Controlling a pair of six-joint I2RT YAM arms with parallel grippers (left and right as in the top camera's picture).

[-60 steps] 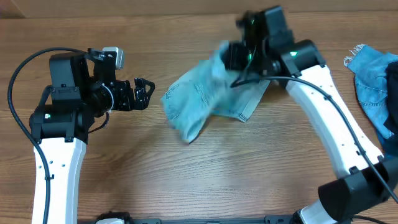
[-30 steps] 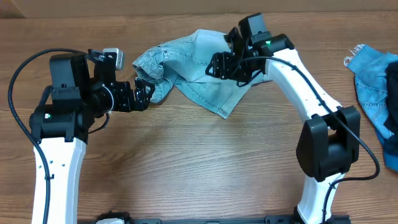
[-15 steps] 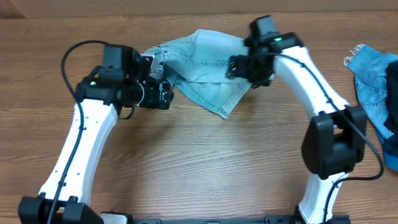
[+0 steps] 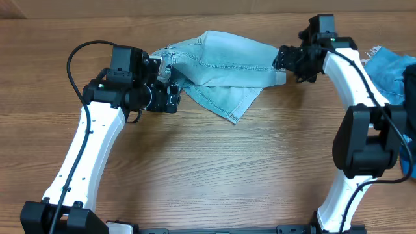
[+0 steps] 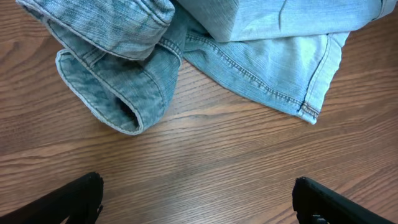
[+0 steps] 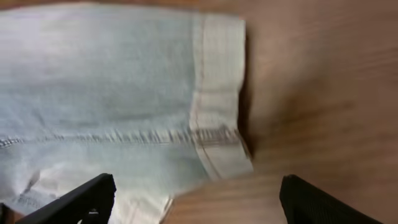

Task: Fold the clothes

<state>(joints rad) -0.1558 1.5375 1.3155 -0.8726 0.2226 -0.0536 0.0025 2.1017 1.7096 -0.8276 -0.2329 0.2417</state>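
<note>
Pale jeans (image 4: 221, 62) at the far middle of the table (image 4: 208, 175). Lie rumpled and only partly spread, not in a neat fold: a broad flat panel running out to the right, a bunched mass at the left, one corner (image 4: 237, 116) pointing toward the near edge. All down on the wood.

Left gripper (image 4: 171, 99) just beside the bunched left end, on its near side. Stands wide open and grips nothing. In the left wrist view, both fingers (image 5: 68, 202) far apart at the bottom of the picture, bare wood between them. Beyond them, a rolled cuff (image 5: 118, 93) with its open mouth toward the camera, and a stitched seam along the flap to its right.

Right gripper (image 4: 285, 62) at the right end of the jeans, right by the hem (image 6: 217, 93). Spread wide as well, with nothing clamped. In the right wrist view, dark fingers (image 6: 81, 199) out at both lower corners, above the pale cloth and its stitched hem, with bare table to the right of the hem. Blurred there; cannot tell whether a fingertip brushes the denim.

Blue garment (image 4: 393, 78), darker, with a frayed white edge, at the table's right rim. Well apart from the jeans, beside the right arm (image 4: 351, 81) in the overhead view.
</note>
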